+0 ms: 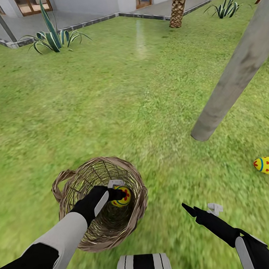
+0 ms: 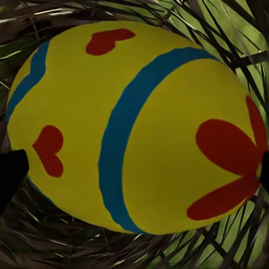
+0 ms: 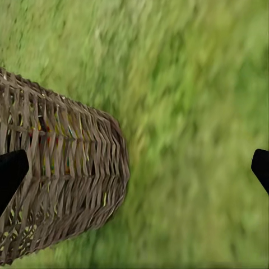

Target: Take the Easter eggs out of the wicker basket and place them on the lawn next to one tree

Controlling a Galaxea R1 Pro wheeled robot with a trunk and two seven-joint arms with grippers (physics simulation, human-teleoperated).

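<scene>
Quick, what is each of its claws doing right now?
Left gripper: inside the wicker basket, around the Easter egg; grip cannot be told.
Right gripper: open, empty, over the lawn.

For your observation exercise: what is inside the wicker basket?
The wicker basket holds one yellow egg with a red flower, and the left pincer reaching in around it. The arm covers part of the basket's bottom.

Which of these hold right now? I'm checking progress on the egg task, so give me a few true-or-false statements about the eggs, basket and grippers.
1. One egg is inside the wicker basket. True.
2. The left gripper is reaching into the basket at that egg. True.
3. The right gripper holds an egg. False: it is open over the lawn, with nothing between its fingers.
4. No egg lies on the grass. False: a zigzag egg lies near the grey trunk.
</scene>
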